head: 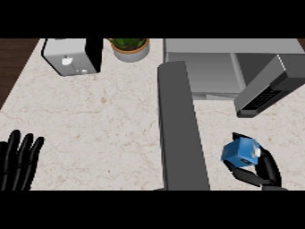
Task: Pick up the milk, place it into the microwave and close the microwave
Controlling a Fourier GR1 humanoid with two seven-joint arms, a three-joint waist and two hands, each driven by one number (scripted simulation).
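a: so, where is your milk carton (240,153)?
b: low at your right, in front of the microwave (214,71), whose door (271,86) stands open. your right hand (260,169) curls round the carton.
a: and your left hand (13,162)?
b: resting, fingers straight, at the counter's (95,120) lower left.

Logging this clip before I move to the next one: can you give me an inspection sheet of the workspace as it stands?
Surface: pale marbled counter, dark wood flooring at both sides.
Job's things: blue milk carton held above the counter; microwave at the back right, its door swung open.
Clutter: toaster-like appliance and potted plant at the back edge.
Hands: right hand curled round the milk carton; left hand open, resting at the lower left, fingers up.
Cables: nothing seen.
Surroundings: the microwave's long grey open door crosses the middle of the view.
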